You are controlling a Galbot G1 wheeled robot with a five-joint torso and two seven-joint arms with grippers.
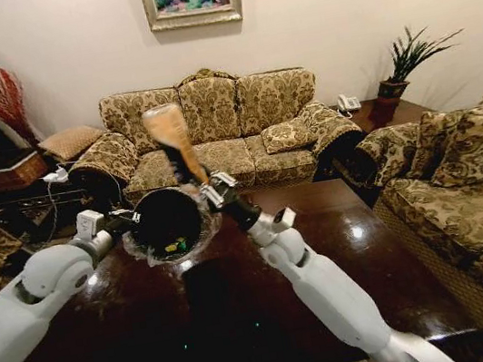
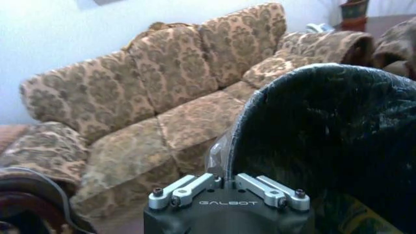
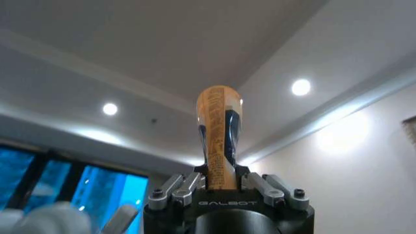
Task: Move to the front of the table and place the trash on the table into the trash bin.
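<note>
A dark glossy table [image 1: 344,247] fills the foreground, with a patterned sofa [image 1: 215,130] against the wall beyond its far edge.

The left arm reaches in over the table's left side. Its pincer [image 1: 136,220] is clamped on the rim of the bin [image 1: 169,222], holding the bin lifted above the far middle of the table, tipped so its dark mouth faces the camera. A clear liner [image 1: 197,239] crinkles around the rim, and small green and yellow bits [image 1: 175,245] lie inside. In the left wrist view, the pincer [image 2: 224,181] grips the edge of the bin [image 2: 325,136], its black wall curving away beside the fingers [image 2: 266,187].

The right arm stretches up from the table's near edge. Its pincer [image 1: 206,189] is closed on the lower end of a brown-orange bottle [image 1: 170,137], which leans at a slant just above the bin's far rim. In the right wrist view, the pincer [image 3: 222,181] holds the bottle [image 3: 219,126] against the ceiling.
</note>
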